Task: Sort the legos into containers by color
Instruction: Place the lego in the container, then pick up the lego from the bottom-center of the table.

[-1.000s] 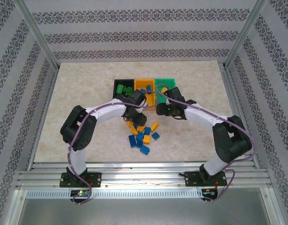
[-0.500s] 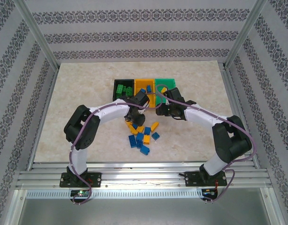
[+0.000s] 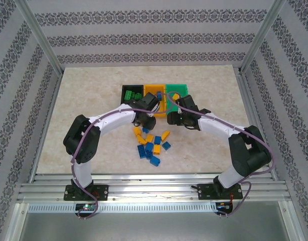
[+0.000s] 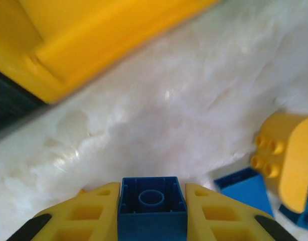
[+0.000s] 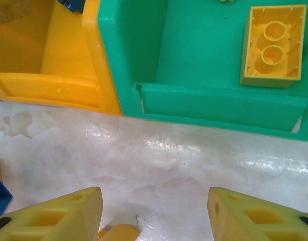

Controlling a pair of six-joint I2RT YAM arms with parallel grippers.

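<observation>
My left gripper (image 4: pixel 153 208) is shut on a blue lego (image 4: pixel 153 200), its hollow underside facing the camera, held above the table just in front of the orange container (image 4: pixel 89 40). From above, that gripper (image 3: pixel 144 118) hangs near the front of the black container (image 3: pixel 125 88) and the orange container (image 3: pixel 154 89). My right gripper (image 5: pixel 154 213) is open over bare table in front of the green container (image 5: pixel 194 100), which holds a yellow lego (image 5: pixel 273 45). Several blue and yellow legos (image 3: pixel 151 143) lie loose on the table.
Green legos (image 3: pixel 130 94) lie in the black container. A yellow lego (image 4: pixel 287 160) and a blue one (image 4: pixel 244 188) lie to the right of the left gripper. A yellow piece (image 5: pixel 116 233) lies under the right gripper. Metal frame posts and patterned walls enclose the table.
My left gripper's jaws have closed on the blue lego, and it has moved slightly back from the pile towards the containers. The right arm has hardly moved.
</observation>
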